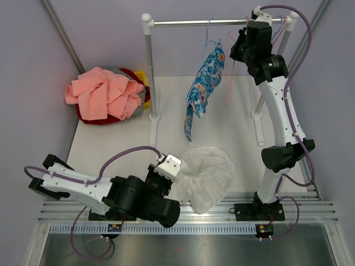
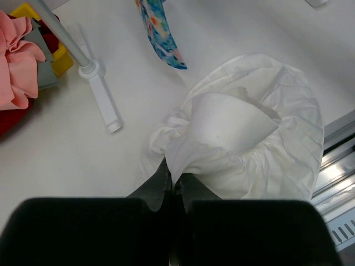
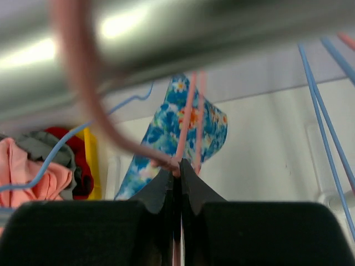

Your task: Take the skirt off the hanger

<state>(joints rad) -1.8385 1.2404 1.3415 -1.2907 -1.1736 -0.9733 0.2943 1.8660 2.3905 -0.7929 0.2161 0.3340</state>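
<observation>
Above the front of the surface (image 1: 122, 141), the soft, light white skirt (image 1: 206, 173) hangs floppy, its bunched edge squeezed by the left pincer (image 2: 173, 177), while the right pincer (image 3: 178, 169) grips the pink hanger (image 3: 77, 55).

No text, label, brand, number or sign can be read in any of the three views
</observation>
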